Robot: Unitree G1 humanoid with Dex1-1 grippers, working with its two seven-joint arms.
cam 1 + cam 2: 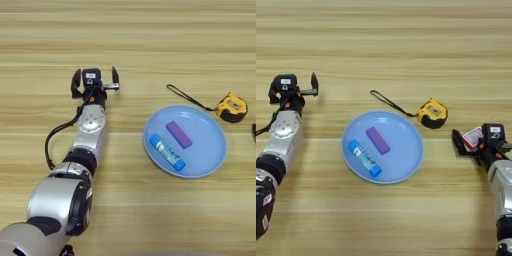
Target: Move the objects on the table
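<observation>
Clearly, the tape measure [432,113] is the heavier of the 2 objects: a compact yellow-and-black case, hard and smooth, lying on the wooden table [386,40] just beside the upper right rim of the blue plate [411,160]. Its thin black wrist strap [387,102] trails to the left and looks limp, so a grip across the flat sides of the case seems safer than a grip on the strap. The purple block [378,140] lies flat inside the plate, beside a blue-capped tube [364,158]. It appears light and stiff, and its low profile suggests pinching across the 2 long edges.

The left gripper [95,80] rests over bare table well left of the plate, with its fingers spread and nothing between them. The right gripper [472,141] is near the plate's right side, below the tape measure. A small white-and-red thing [473,138] shows between its fingers, but whether they pinch it cannot be told.
</observation>
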